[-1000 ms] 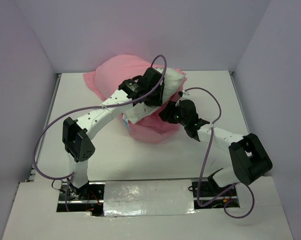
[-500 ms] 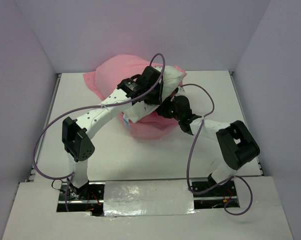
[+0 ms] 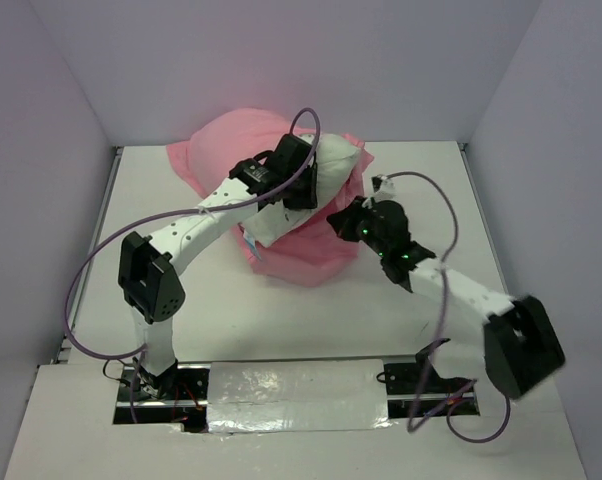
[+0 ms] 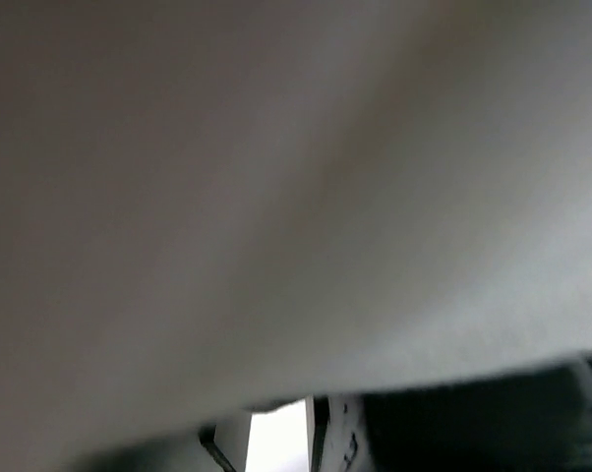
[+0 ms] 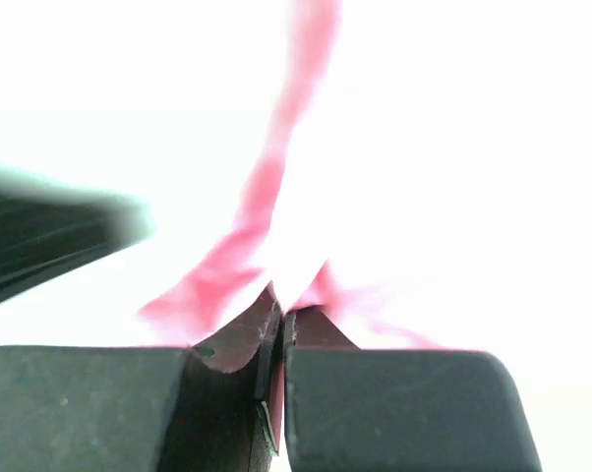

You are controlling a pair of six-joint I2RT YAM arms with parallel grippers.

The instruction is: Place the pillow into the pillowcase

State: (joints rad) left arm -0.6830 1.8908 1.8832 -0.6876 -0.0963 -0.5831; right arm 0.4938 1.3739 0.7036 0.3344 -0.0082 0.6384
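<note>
The white pillow (image 3: 338, 159) lies at the back of the table, half inside the pink pillowcase (image 3: 226, 148), which bunches behind it and under its near end (image 3: 303, 258). My left gripper (image 3: 305, 194) presses down onto the pillow's middle. Pale pillow fabric (image 4: 276, 197) fills the left wrist view and hides the jaws. My right gripper (image 3: 340, 221) sits at the pillow's right side, at the case's edge. In the right wrist view the right gripper (image 5: 281, 320) is shut, with a fold of pink pillowcase (image 5: 262, 192) pinched between its pads.
The white table (image 3: 231, 320) is boxed in by grey walls at the left, back and right. Purple cables (image 3: 91, 270) loop off both arms. A foil-taped strip (image 3: 301, 392) runs along the near edge between the arm bases.
The right gripper has closed on the pillowcase edge, and the right arm's elbow has swung out to the right. The left arm has shifted slightly back and left on the pillow.
</note>
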